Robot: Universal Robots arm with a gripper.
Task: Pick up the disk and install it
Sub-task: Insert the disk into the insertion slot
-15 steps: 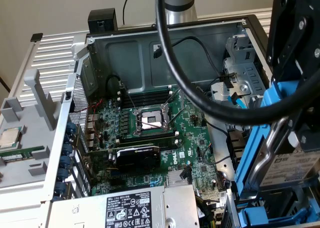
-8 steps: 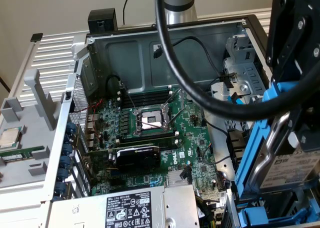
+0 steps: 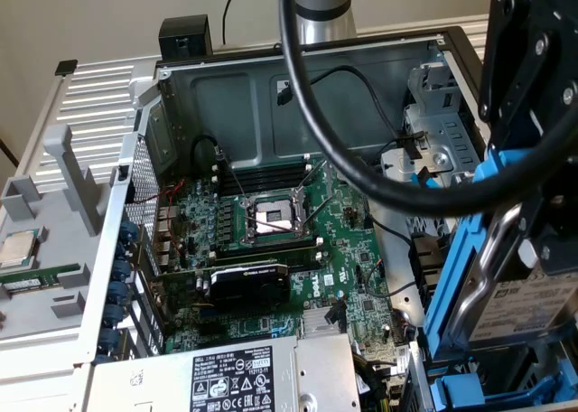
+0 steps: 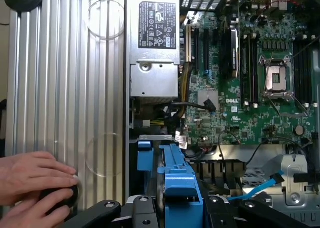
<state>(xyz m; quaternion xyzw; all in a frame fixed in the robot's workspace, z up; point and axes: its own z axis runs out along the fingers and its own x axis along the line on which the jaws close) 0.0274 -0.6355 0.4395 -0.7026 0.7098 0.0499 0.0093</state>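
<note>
The disk, a silver drive with a white label in a blue plastic carrier, hangs on edge at the exterior view's right, above the case's front corner. My gripper is shut on it, its black body rising above the drive. In the wrist view the blue carrier sits between my gripper's black links, over the edge of the open computer case. The drive bay cage stands farther back on the exterior view's right.
The grey power-supply box lies along the case's near side. The motherboard with its open CPU socket fills the floor. A thick black cable loops overhead. A person's hands rest on the ribbed table.
</note>
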